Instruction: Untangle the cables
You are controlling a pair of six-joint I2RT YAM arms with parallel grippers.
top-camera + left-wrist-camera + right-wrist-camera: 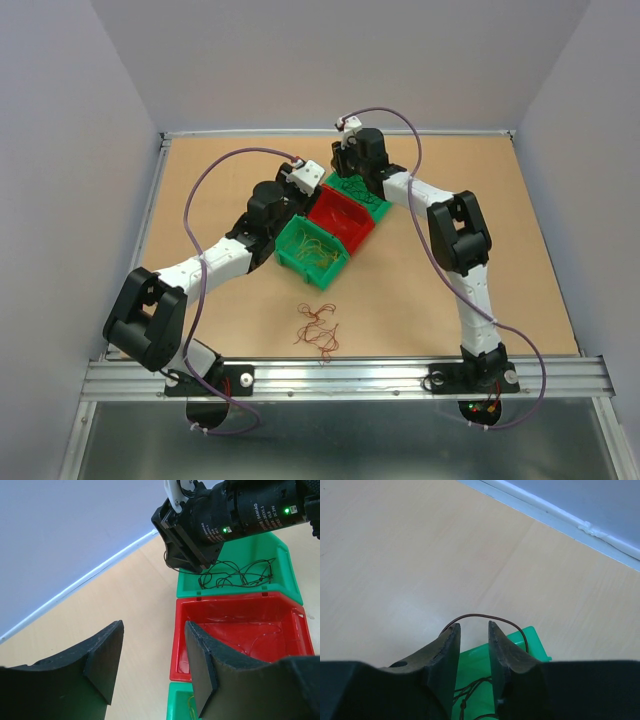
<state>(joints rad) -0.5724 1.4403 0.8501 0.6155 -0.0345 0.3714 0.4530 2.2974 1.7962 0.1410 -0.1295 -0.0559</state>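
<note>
Bright, even light, soft shadows (near wrist foregrounds blur).

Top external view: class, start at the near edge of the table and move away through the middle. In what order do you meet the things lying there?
loose clump of cables → near green bin → red bin → far green bin

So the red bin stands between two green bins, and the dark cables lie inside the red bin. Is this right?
Not quite. The dark cables lie in the far green bin, not in the red bin. The left wrist view shows this plainly. The rest is right.
</note>
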